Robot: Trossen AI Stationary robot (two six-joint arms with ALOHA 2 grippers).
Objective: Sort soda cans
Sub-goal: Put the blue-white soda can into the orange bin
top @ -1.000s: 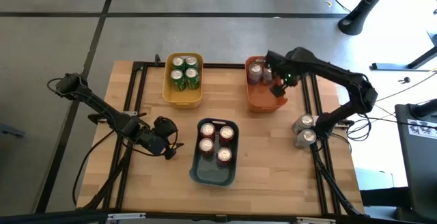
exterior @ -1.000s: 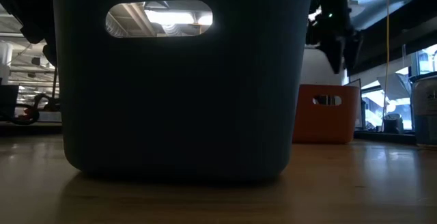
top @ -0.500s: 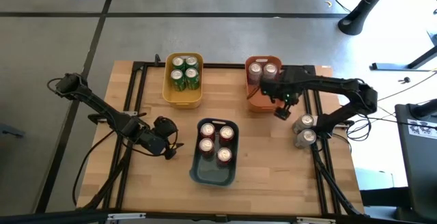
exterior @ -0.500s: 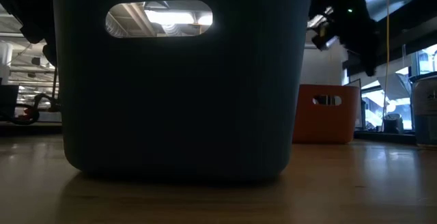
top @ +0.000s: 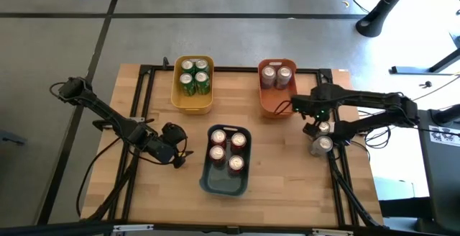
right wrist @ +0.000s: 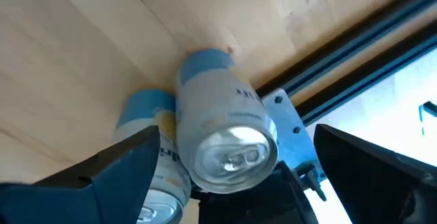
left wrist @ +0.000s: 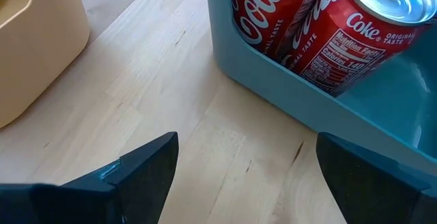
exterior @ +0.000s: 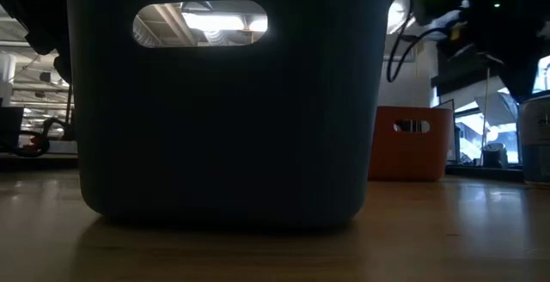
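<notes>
Two silver-grey cans (top: pixel 321 144) stand upright on the table near its right edge; in the right wrist view they are the cans (right wrist: pixel 229 138). My right gripper (top: pixel 313 124) hovers above them, open, its fingers wide on either side of the nearer can and touching nothing. Two more silver cans (top: pixel 277 75) stand in the orange bin (top: pixel 277 105). Several green cans (top: pixel 194 76) fill the yellow bin (top: pixel 192 103). Four red cans (top: pixel 226 151) stand in the blue-grey bin (top: pixel 224 182). My left gripper (top: pixel 175 155) waits open, low over the table, left of that bin.
Black frame rails (top: pixel 332 99) run along the table's sides, one right beside the two loose cans. Bare wood lies between the bins and along the near edge. The blue-grey bin (exterior: pixel 223 101) blocks most of the low view, and the orange bin (exterior: pixel 411 142) stands behind it.
My right gripper has swung from over the orange bin toward the table's right and near edges, coming down over the two loose silver cans. Both silver cans in the orange bin now show uncovered. The left arm has kept still.
</notes>
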